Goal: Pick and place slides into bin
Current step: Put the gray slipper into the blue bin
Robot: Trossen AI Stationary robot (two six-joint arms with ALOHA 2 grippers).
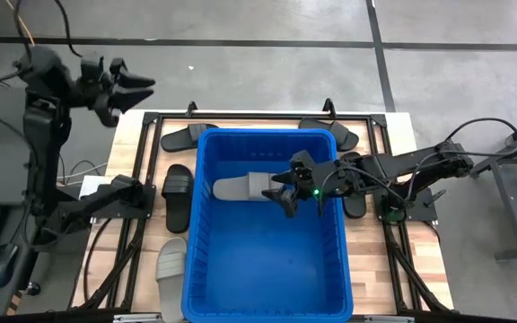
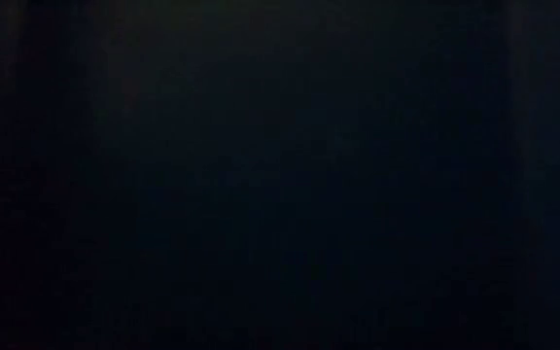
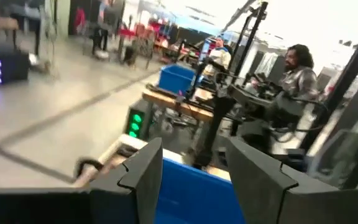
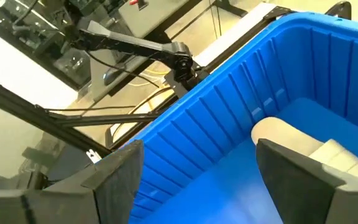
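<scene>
The blue bin (image 1: 267, 269) stands in the middle of the table. A light grey slide (image 1: 240, 187) lies on the bin's floor near its far end and also shows in the right wrist view (image 4: 294, 138). My right gripper (image 1: 285, 194) is open above the bin, just right of that slide's end, and holds nothing (image 4: 207, 180). My left gripper (image 1: 131, 88) is open and empty, raised high beyond the table's far left corner (image 3: 191, 180). The low view is dark.
Black slides lie on the table at far left (image 1: 187, 136), at far right (image 1: 332, 135), left of the bin (image 1: 178, 194) and right of it under my right arm (image 1: 355, 199). A whitish slide (image 1: 170, 266) lies at near left. People stand behind the table (image 3: 294, 68).
</scene>
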